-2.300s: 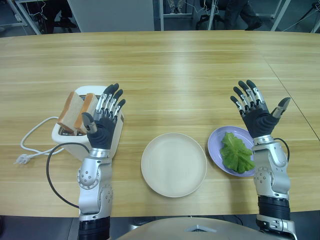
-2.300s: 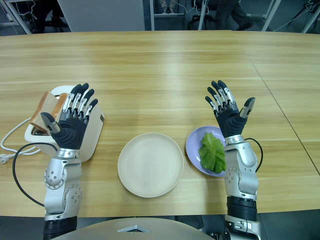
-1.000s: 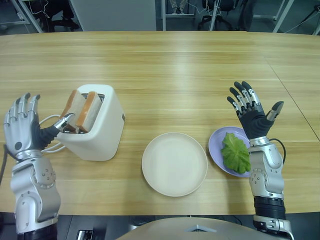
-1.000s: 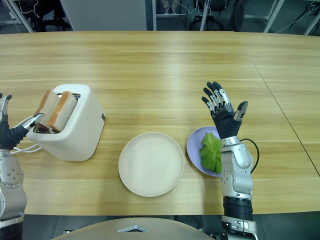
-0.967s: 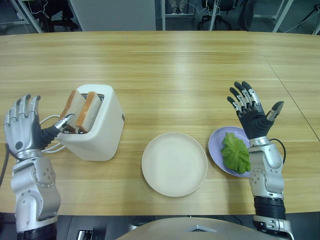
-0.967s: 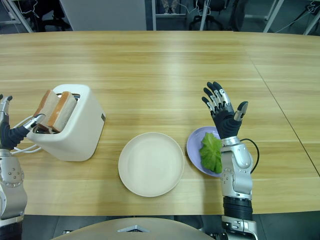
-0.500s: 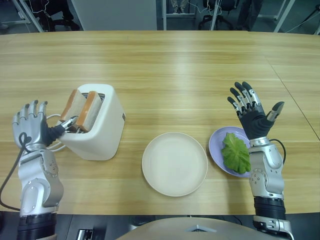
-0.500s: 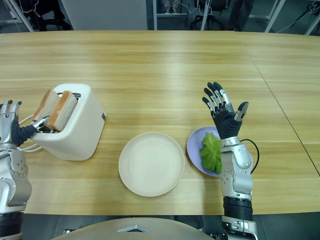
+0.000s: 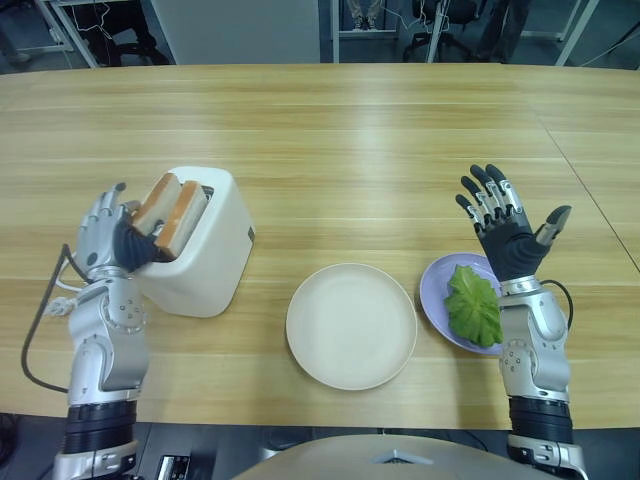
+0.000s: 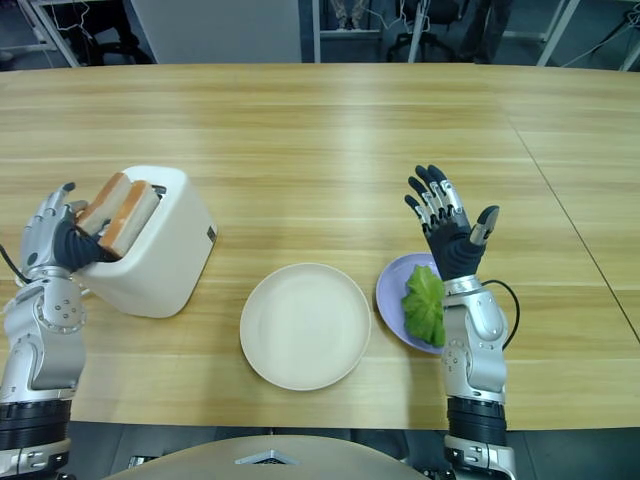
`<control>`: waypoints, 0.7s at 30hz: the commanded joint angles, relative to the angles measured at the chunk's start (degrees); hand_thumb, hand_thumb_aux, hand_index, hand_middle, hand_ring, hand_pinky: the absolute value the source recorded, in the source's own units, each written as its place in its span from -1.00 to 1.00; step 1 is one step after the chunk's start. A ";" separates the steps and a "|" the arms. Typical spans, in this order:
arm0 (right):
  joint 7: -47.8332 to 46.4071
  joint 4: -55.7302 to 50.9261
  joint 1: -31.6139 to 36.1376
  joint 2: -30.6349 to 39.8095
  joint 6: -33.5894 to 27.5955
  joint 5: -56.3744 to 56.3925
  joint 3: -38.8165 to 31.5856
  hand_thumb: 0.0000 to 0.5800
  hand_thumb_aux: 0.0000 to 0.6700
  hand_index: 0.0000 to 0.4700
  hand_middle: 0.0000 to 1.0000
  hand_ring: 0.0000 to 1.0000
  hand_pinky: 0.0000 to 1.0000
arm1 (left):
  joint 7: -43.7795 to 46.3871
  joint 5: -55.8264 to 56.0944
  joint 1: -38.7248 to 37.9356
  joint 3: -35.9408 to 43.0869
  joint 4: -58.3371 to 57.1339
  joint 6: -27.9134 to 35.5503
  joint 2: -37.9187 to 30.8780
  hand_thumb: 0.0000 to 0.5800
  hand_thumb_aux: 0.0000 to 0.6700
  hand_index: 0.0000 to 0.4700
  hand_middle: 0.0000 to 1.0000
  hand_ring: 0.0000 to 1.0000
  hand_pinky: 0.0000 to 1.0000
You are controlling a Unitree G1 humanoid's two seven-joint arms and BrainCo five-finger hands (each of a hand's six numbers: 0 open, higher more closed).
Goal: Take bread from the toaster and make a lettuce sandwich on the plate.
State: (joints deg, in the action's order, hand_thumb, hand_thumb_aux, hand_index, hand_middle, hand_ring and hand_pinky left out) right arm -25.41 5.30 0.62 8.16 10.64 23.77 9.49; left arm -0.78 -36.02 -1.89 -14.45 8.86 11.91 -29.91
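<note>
Two thick slices of bread, with pale crumb and brown crust, stand in the top slots of a glossy white toaster with rounded corners. Both slices lean toward 10 o'clock. The toaster sits on a long desk of light wood with fine straight grain, at 9 o'clock from a round cream plate. This plate is smooth and matte and has a low rim.

The left hand, made of silver metal segments with a dark rubbery palm, is at the 9 o'clock side of the toaster top. Its palm touches the outer slice. Whether it grips this slice I cannot tell.

At 3 o'clock from the cream plate, near it but not touching, lies a small round lilac dish. On the dish rests a crinkled green lettuce leaf with wavy edges and a pale middle rib.

The right hand, of the same metal and dark palm, is raised at the 2 o'clock edge of the lilac dish. Its fingers are straight and spread apart, and they hold nothing. This hand and the lettuce leaf are apart.
</note>
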 commanded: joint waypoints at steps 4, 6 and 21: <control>0.67 0.83 -0.47 0.90 1.37 -3.90 -1.18 -1.00 -1.00 -1.00 -1.00 -1.00 -1.00 | -0.77 8.86 0.25 -2.10 1.44 -4.95 2.43 1.00 1.00 0.96 -0.37 -0.37 -0.37; 1.22 1.09 -0.91 2.19 3.80 -8.73 -2.15 -1.00 -1.00 -1.00 -1.00 -1.00 -1.00 | -2.08 10.99 0.55 -4.06 2.35 -6.28 2.97 1.00 1.00 0.96 0.16 0.16 0.16; 31.84 -16.19 -0.58 37.89 14.30 -77.39 -11.93 -1.00 -1.00 -1.00 -1.00 -1.00 -1.00 | -3.16 22.89 3.64 -14.31 14.77 -10.43 3.17 1.00 1.00 0.96 1.00 1.00 1.00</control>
State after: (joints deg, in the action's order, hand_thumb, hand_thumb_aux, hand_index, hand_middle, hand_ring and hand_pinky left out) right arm 5.20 -8.47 0.84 44.95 24.53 -50.88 -0.02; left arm -4.51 -14.43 1.10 -27.97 21.07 1.85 -26.32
